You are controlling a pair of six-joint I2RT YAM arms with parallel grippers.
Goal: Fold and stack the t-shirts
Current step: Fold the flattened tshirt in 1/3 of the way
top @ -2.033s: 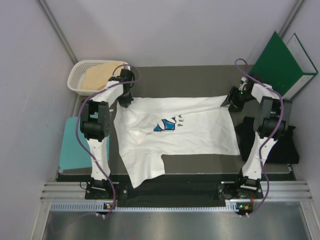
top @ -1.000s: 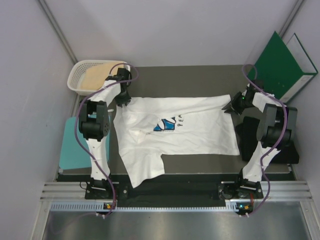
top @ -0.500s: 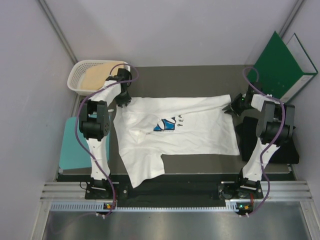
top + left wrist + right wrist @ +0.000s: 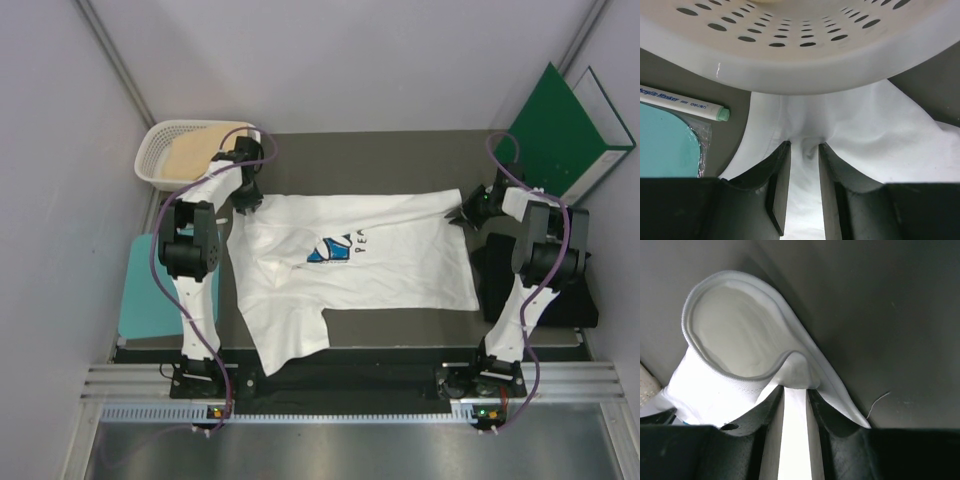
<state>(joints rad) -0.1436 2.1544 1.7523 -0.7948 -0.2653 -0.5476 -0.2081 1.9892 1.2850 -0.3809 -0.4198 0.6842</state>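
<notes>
White t-shirt, blue-white print; black t-shirt; tan t-shirt; white perforated basket; teal board; green binder.

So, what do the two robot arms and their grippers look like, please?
Both the left arm and the right arm have white links joined by bulky black joint housings. A purple cable runs along each one, looping free near the wrist. The left gripper and the right gripper have flat, dark, matte fingers.
</notes>
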